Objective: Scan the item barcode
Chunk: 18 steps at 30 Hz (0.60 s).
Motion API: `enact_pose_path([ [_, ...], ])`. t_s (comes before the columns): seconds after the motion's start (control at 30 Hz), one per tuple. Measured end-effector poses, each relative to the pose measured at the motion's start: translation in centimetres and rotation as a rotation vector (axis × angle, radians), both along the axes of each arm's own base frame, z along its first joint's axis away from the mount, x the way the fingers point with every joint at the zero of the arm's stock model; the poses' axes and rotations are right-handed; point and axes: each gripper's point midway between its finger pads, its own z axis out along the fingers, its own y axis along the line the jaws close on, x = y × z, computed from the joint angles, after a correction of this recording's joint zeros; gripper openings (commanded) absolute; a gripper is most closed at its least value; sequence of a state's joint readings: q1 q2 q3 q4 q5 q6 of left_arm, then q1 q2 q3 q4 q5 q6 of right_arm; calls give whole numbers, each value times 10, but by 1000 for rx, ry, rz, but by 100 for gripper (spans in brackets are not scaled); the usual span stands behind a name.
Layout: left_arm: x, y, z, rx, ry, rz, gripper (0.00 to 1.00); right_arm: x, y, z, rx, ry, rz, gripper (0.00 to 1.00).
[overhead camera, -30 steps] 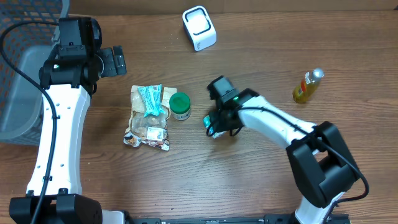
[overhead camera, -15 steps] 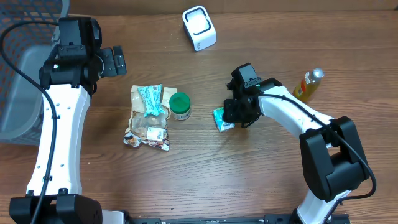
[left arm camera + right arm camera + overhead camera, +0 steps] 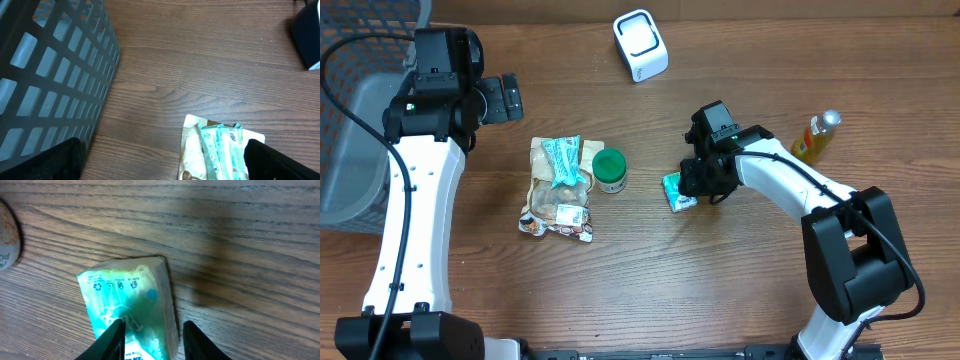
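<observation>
A small teal packet (image 3: 674, 190) lies flat on the wooden table near the middle; it fills the lower left of the right wrist view as the teal packet (image 3: 129, 296). My right gripper (image 3: 697, 182) sits low over its right end. The right gripper (image 3: 151, 330) is slightly open and straddles the packet: the left finger meets its face, and a thin gap shows at the right finger. The white barcode scanner (image 3: 640, 45) stands at the back of the table. My left gripper (image 3: 506, 97) hangs wide open at the far left, holding nothing.
A grey mesh basket (image 3: 350, 150) stands at the left edge, close to the left gripper (image 3: 165, 165). Snack bags (image 3: 558, 190) and a green-lidded jar (image 3: 610, 170) lie left of the packet. A yellow bottle (image 3: 816, 138) stands at the right.
The right arm moved right with the teal packet, then stopped with it lying on the table. Its jaws have spread a little. The left arm has not moved.
</observation>
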<state>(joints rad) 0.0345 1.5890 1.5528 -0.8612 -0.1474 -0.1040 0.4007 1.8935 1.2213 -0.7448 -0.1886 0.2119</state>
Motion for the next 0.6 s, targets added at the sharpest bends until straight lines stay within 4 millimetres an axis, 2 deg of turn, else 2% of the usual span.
enact_pose_path([
  [0.3,0,0,0,-1,0,0,100,-4,-2,-1,-9,16,2,33],
  [0.6,0,0,0,0,0,0,100,-26,21,6,138,125,34,34],
])
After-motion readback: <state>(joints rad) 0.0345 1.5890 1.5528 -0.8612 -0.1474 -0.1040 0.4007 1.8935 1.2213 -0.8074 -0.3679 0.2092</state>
